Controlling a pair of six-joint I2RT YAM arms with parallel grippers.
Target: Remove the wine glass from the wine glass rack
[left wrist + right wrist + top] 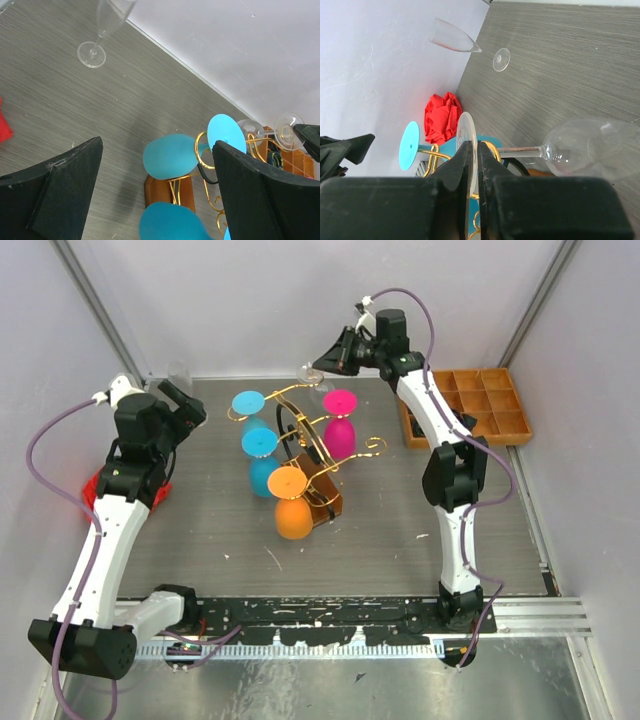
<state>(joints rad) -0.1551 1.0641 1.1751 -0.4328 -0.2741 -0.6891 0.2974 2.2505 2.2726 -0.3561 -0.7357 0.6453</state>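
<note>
Hanging at the far end of the wine glass rack (322, 488), seen from above, the clear wine glass (312, 374) meets the right gripper (328, 358). Left wrist view: the left gripper (157, 147) gapes wide, apart from the rack. Right wrist view: fingers (451, 175) pinch the glass's foot; best draw it out level along the gold arm.

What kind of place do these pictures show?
Probably a robot test booth: plain white walls close around a grey table, and the left arm and right arm are bolted to a metal rail.

The wine glass (585, 152) is cropped (bowl, right edge) — its foot half hidden by the right gripper (474, 152).
</note>
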